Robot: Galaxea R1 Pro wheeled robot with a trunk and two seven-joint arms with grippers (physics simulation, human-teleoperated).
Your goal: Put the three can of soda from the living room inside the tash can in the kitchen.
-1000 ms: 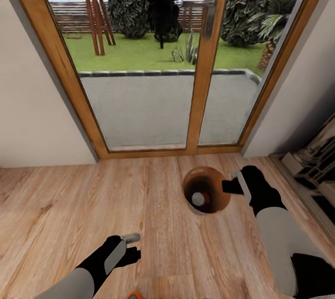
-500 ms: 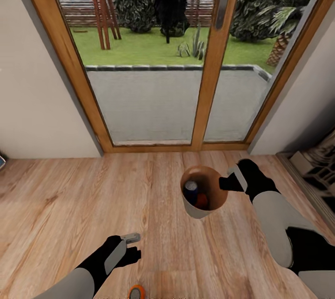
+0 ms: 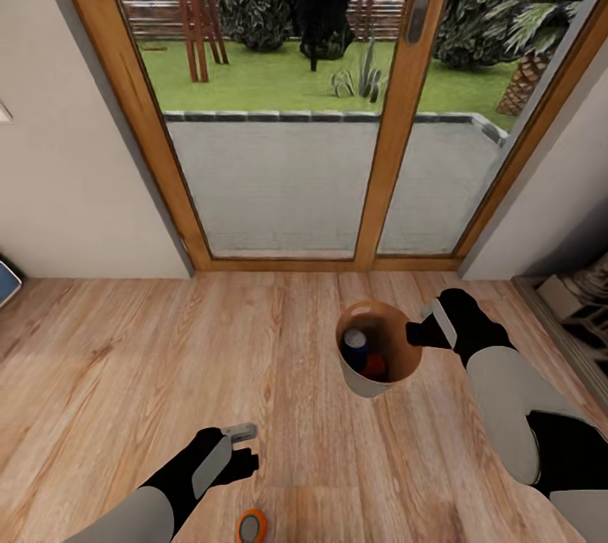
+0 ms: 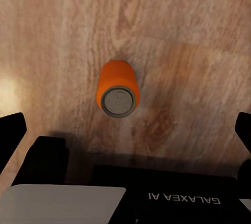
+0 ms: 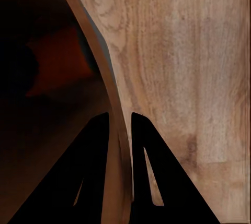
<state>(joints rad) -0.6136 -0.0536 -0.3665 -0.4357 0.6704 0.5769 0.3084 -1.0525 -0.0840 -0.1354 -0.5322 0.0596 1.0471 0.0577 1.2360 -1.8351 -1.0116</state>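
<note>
The trash can (image 3: 363, 382), pale outside and brown inside, hangs tilted from my right gripper (image 3: 418, 333), which is shut on its rim. Inside it lie a blue soda can (image 3: 355, 347) and an orange soda can (image 3: 375, 368). In the right wrist view the fingers (image 5: 99, 151) pinch the bin's wall (image 5: 107, 85), with an orange can (image 5: 57, 67) dim inside. Another orange soda can (image 3: 251, 526) stands on the wood floor just under my left gripper (image 3: 241, 447), which is open. In the left wrist view that can (image 4: 119, 92) sits centred between the spread fingers of the left gripper (image 4: 127, 132).
Wood-framed glass doors (image 3: 397, 146) onto a terrace stand straight ahead between white walls. A low shelf unit (image 3: 578, 306) is at the right edge and a small object (image 3: 5, 281) at the left edge. Light wood floor (image 3: 127, 374) spreads around both arms.
The head view has shifted, bringing the floor can further into view. The trash can in my right gripper has tilted, so the blue and orange cans inside show. The left gripper stays open.
</note>
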